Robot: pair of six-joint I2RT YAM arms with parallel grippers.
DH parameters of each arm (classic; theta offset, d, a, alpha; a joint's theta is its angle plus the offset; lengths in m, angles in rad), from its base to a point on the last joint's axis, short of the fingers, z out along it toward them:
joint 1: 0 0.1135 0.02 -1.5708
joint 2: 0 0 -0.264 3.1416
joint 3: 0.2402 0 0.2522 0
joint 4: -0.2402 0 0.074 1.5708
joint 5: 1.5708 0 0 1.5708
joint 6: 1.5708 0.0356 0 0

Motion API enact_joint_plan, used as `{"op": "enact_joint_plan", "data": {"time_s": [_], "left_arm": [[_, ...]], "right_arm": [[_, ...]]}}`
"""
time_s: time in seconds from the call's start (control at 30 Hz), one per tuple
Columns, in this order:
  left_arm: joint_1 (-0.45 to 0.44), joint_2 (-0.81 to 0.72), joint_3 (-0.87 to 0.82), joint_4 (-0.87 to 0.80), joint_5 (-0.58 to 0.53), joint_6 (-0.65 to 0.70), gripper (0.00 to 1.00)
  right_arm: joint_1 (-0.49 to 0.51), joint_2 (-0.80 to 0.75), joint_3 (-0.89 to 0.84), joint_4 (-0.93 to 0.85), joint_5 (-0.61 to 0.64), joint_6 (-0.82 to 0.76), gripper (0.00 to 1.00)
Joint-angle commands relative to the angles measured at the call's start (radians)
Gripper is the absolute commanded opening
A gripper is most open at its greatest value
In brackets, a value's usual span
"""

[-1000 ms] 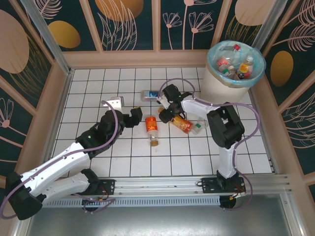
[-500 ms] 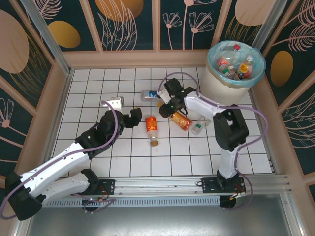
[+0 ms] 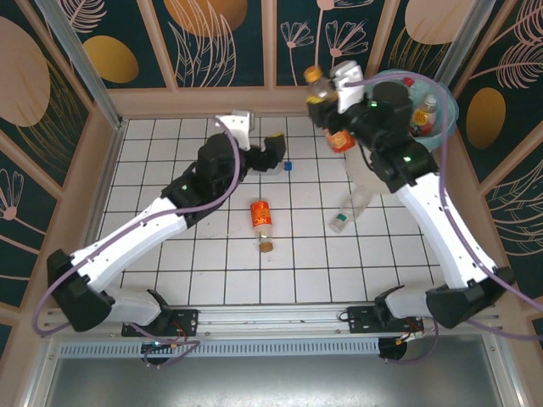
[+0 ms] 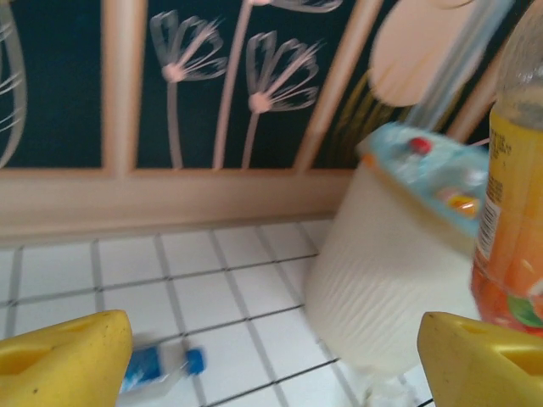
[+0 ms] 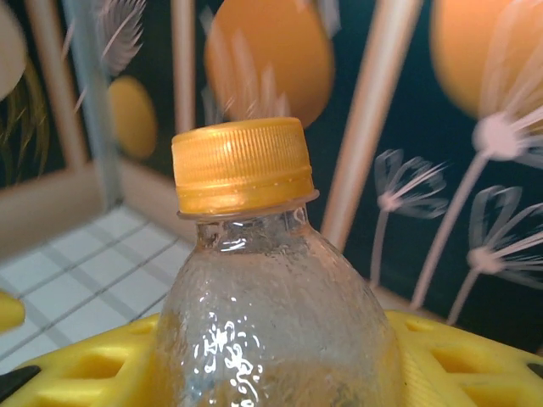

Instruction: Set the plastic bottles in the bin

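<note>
My right gripper (image 3: 329,112) is raised at the back, just left of the bin (image 3: 447,106), and is shut on an orange-labelled bottle (image 3: 338,138). That bottle's orange cap (image 5: 242,165) stands upright between the yellow fingers (image 5: 458,356). My left gripper (image 3: 271,153) is open, high over the tiles beside a blue-labelled bottle (image 4: 157,366) whose blue cap (image 3: 288,166) pokes out. Nothing lies between its fingertips (image 4: 59,360). On the tiles lie an orange-red bottle (image 3: 261,222) and a clear crushed bottle (image 3: 348,212). The bin (image 4: 399,280) holds several bottles.
Patterned wall panels with a wooden sill (image 3: 212,100) close off the back and both sides. The right arm (image 3: 441,212) stretches across the right side of the floor. Open white tiles (image 3: 212,271) lie at the front.
The right arm has lifted the orange-labelled bottle off the tiles up to beside the bin. The left arm has swung from mid-floor to the back, by the blue-labelled bottle.
</note>
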Motion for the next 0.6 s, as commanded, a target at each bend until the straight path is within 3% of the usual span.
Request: {"op": "enact_joint_plan", "data": {"time_s": [0.0, 0.23, 0.43, 0.57], "left_arm": [[0.001, 0.097, 0.155, 0.073, 0.167, 0.06, 0.86], [-0.003, 0.437, 0.613, 0.07, 0.402, 0.041, 0.83], [-0.033, 0.736, 1.037, -0.001, 0.53, 0.004, 0.82], [-0.038, 0.812, 1.11, 0.019, 0.563, -0.041, 0.83]], "right_arm": [[-0.079, -0.035, 0.017, 0.131, -0.002, 0.05, 0.41], [-0.259, -0.084, -0.005, 0.247, 0.022, 0.072, 0.4], [-0.454, -0.014, 0.046, 0.212, -0.017, 0.102, 0.39], [-0.54, 0.032, 0.058, 0.163, -0.079, 0.113, 0.39]]}}
